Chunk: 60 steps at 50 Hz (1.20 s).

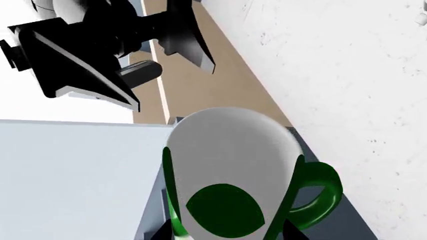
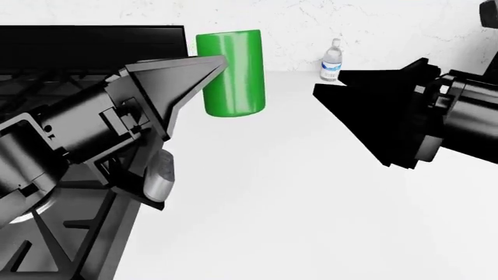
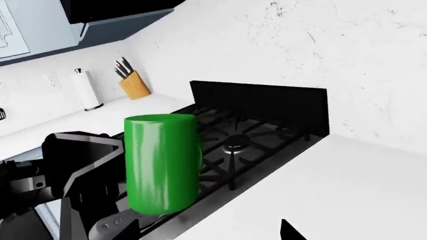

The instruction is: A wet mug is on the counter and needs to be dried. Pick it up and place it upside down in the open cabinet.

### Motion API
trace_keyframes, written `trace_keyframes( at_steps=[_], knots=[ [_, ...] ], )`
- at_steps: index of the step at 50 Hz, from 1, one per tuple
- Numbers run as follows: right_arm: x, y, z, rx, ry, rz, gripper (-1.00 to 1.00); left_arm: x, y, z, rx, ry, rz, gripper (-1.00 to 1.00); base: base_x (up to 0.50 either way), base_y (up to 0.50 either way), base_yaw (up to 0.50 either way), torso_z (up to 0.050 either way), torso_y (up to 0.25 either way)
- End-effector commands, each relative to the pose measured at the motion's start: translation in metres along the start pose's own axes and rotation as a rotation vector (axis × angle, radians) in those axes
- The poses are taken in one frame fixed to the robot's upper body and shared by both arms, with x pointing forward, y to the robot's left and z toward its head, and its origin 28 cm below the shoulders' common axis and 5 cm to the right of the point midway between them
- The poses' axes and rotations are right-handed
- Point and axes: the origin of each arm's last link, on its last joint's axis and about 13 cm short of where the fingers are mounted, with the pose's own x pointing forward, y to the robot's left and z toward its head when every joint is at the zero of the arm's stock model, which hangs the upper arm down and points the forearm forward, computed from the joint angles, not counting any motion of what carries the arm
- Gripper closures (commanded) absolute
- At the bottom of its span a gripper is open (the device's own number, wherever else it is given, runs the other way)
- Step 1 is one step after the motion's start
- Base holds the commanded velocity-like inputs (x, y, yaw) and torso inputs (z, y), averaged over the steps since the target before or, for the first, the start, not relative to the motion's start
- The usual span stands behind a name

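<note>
Mug [image 2: 230, 73]: between the fingers of your left gripper [image 1: 225, 231], whose dark tips press its wall on either side, so it is gripped. The left wrist view looks straight into it: white inside down to a green floor, and the loop handle sticks out past one fingertip. From the head it reads as a plain green cylinder, handle hidden. You cannot tell whether its base touches the worktop [image 2: 311, 204] or hangs just above.

Water bottle [image 2: 332, 60]: beyond the right fingers, near the wall [image 2: 389, 23]. It is too small to judge its contents.

Right gripper [image 1: 173, 89]: fingers spread apart, holding nothing, pointing toward the mug and apart from it. Only a sliver of fingertip shows in its own wrist view.

The left arm reaches forward over the stove [image 3: 253, 140], blocking much of it from the head.
</note>
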Motion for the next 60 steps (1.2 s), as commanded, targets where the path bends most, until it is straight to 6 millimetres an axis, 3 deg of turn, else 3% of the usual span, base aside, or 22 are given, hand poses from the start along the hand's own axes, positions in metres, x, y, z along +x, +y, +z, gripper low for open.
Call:
trace_keyframes(
  at_steps=[1, 60],
  knots=[
    [0.009, -0.002, 0.003, 0.04, -0.004, 0.053, -1.0, 0.001, 0.002, -0.004, -0.01, 0.016, 0.014, 1.0, 0.0, 0.0, 0.0, 0.0, 0.0],
    [0.044, -0.003, 0.003, 0.094, 0.0, 0.222, -1.0, 0.003, 0.005, -0.004, -0.014, 0.038, 0.029, 1.0, 0.0, 0.0, 0.0, 0.0, 0.0]
  ],
)
